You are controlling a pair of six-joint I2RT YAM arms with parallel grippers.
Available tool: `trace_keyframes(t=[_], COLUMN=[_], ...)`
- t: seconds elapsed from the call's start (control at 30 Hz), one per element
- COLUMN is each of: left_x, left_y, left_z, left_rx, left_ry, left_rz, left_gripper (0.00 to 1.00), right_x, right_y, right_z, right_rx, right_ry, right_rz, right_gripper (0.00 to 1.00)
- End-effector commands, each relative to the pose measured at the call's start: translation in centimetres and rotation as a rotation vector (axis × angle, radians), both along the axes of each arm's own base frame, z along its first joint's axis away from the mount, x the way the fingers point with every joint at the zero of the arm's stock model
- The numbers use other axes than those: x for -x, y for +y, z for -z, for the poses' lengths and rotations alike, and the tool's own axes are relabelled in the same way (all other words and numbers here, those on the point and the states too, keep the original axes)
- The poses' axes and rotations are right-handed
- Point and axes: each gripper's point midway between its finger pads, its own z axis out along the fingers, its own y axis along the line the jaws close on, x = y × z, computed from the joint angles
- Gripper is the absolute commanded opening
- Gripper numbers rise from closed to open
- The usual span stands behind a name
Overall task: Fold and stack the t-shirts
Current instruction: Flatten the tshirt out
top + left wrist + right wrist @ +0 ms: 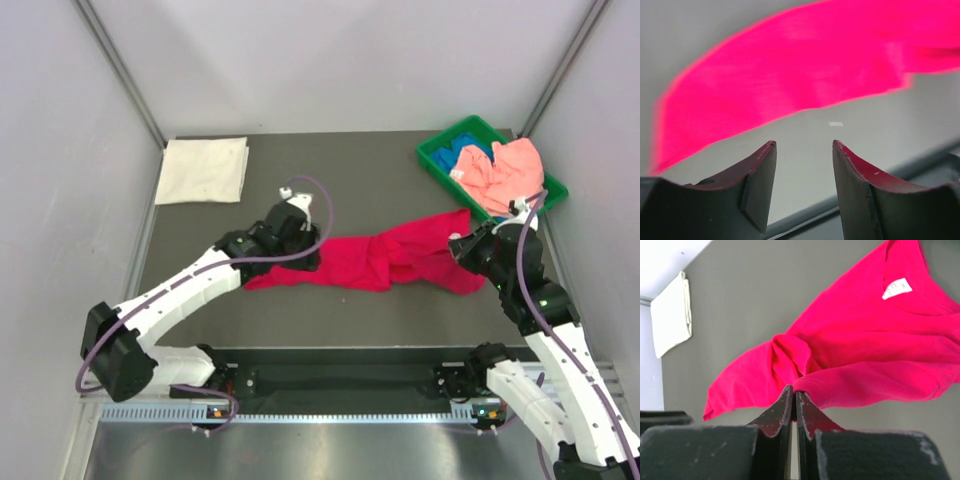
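A crimson-red t-shirt (375, 260) lies stretched in a bunched band across the middle of the dark table. My left gripper (303, 255) hovers at its left end. In the left wrist view this gripper (804, 145) is open, nothing sits between its fingers, and the red cloth (800, 75) shows blurred beyond them. My right gripper (460, 248) is at the shirt's right end. It (795, 390) is shut on a fold of the red shirt's edge (840, 385). A white t-shirt (203, 170), folded square, lies at the back left. A salmon-pink t-shirt (508, 170) and a blue one (468, 158) lie crumpled in the bin.
The green plastic bin (436, 160) stands at the back right corner, close behind the right arm. Grey walls close in the table on the left, back and right. A metal rail (340, 410) runs along the near edge between the arm bases.
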Motion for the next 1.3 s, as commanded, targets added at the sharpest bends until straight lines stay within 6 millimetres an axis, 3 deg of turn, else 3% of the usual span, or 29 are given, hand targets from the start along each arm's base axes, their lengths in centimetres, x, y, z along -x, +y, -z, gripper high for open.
trace_keyframes(t=[0.0, 0.07, 0.1, 0.17, 0.23, 0.27, 0.37, 0.47, 0.57, 0.7, 0.83, 0.87, 0.93, 1.0, 1.03, 1.07, 1.13, 1.17, 1.23, 1.27], left_x=[0.6, 0.6, 1.2, 0.1, 0.1, -0.7, -0.8, -1.1, -0.8, -1.2, -1.5, -1.5, -1.5, -1.0, -0.7, -0.4, 0.7, 1.3, 2.4, 3.0], left_y=[-7.0, -9.9, -11.6, -13.4, -15.0, -16.0, -18.8, -20.6, -21.1, -21.6, -21.8, -21.8, -21.3, -19.5, -18.7, -17.6, -14.8, -13.3, -9.5, -7.5], left_z=[-2.2, -2.2, -0.4, 1.6, 2.8, 2.3, 4.9, 5.7, 8.5, 10.1, 11.2, 11.1, 10.3, 7.8, 6.7, 3.4, 0.9, -2.3, -3.8, -5.9], left_rx=[0.192, 0.259, 0.240, 0.213, 0.204, 0.217, 0.197, 0.204, 0.165, 0.142, 0.102, 0.095, 0.074, 0.041, 0.026, 0.054, 0.007, 0.037, -0.060, -0.053], left_ry=[-0.058, -0.051, -0.022, -0.015, -0.002, -0.031, -0.016, -0.007, 0.041, 0.044, 0.052, 0.052, 0.046, 0.037, 0.032, -0.002, -0.022, -0.058, -0.082, -0.110], left_rz=[0.082, 0.077, 0.095, 0.044, 0.024, 0.006, -0.012, -0.040, -0.071, -0.085, -0.087, -0.086, -0.087, -0.097, -0.089, -0.090, -0.064, -0.059, -0.042, -0.058], left_gripper=[0.54, 0.53, 0.53, 0.56, 0.57, 0.58, 0.61, 0.62, 0.62, 0.61, 0.49, 0.31, 0.15, 0.00, 0.00, 0.00, 0.00, 0.00, 0.00, 0.00], right_x=[-1.0, -1.3, -1.5, -1.6, -1.7, -1.7, -1.6, -1.3, -1.0, -0.9, -1.0, -1.0, -1.0, -1.0, -1.0, -0.8, -0.7, -0.3, 0.1, 0.5], right_y=[0.7, 0.6, 0.7, 0.6, 0.5, 0.5, 0.2, -0.2, -0.2, -0.2, -0.2, -0.3, -0.5, -0.9, -1.6, -2.0, -3.0, -3.6, -4.8, -5.4], right_z=[-3.3, -3.4, -3.6, -3.8, -3.9, -3.9, -3.4, -2.7, -2.2, -1.6, -1.6, -1.7, -2.1, -1.9, -3.0, -3.0, -5.3, -5.6, -8.2, -8.7], right_rx=[-0.040, -0.033, -0.035, -0.028, -0.025, -0.019, 0.002, 0.009, 0.014, 0.030, 0.042, 0.044, 0.058, 0.084, 0.103, 0.124, 0.158, 0.176, 0.212, 0.233], right_ry=[-0.113, -0.120, -0.131, -0.141, -0.156, -0.162, -0.167, -0.169, -0.169, -0.161, -0.163, -0.166, -0.175, -0.151, -0.162, -0.140, -0.162, -0.152, -0.197, -0.194], right_rz=[-0.010, -0.009, -0.011, -0.011, -0.005, -0.008, -0.008, 0.006, 0.001, -0.011, -0.016, -0.014, -0.012, 0.002, 0.033, 0.044, 0.081, 0.097, 0.142, 0.158], right_gripper=[0.00, 0.00, 0.00, 0.00, 0.00, 0.00, 0.00, 0.00, 0.00, 0.00, 0.00, 0.00, 0.00, 0.00, 0.00, 0.00, 0.00, 0.00, 0.00, 0.00])
